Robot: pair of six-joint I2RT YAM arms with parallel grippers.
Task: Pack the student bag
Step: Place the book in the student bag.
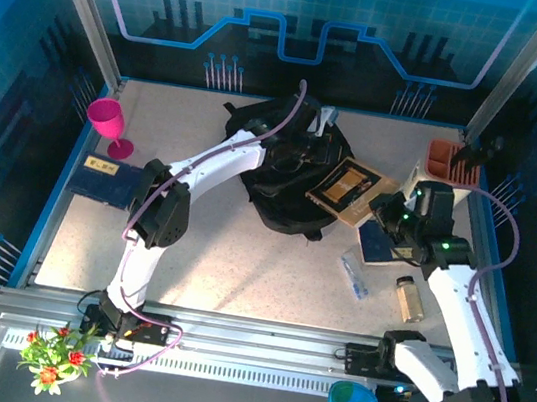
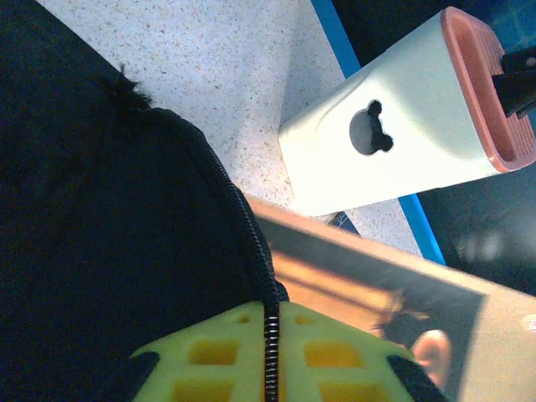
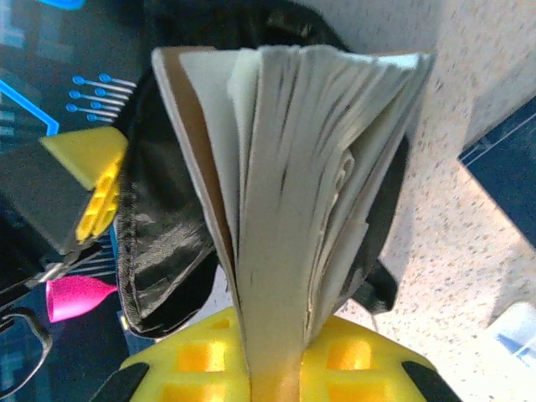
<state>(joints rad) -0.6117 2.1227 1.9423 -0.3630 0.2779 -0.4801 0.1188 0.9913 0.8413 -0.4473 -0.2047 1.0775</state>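
The student bag (image 1: 282, 178) is a big black backpack lying at the middle of the table. My left gripper (image 1: 301, 152) reaches over its top. In the left wrist view that gripper (image 2: 270, 339) is shut on the bag's zipper edge (image 2: 251, 243), with the black fabric (image 2: 100, 251) to its left. My right gripper (image 1: 385, 215) is shut on a brown-covered book (image 1: 351, 191) held at the bag's right side. In the right wrist view the gripper (image 3: 272, 356) clamps the book (image 3: 301, 142) near its spine, pages fanning out, and the bag's open mouth (image 3: 159, 243) lies just beyond.
A beige holder with an orange top (image 1: 446, 165) stands at the back right. A blue notebook (image 1: 380, 246), a clear packet (image 1: 354, 275) and a small jar (image 1: 410, 298) lie front right. A pink goblet (image 1: 110, 124) and a dark book (image 1: 110, 180) sit at the left.
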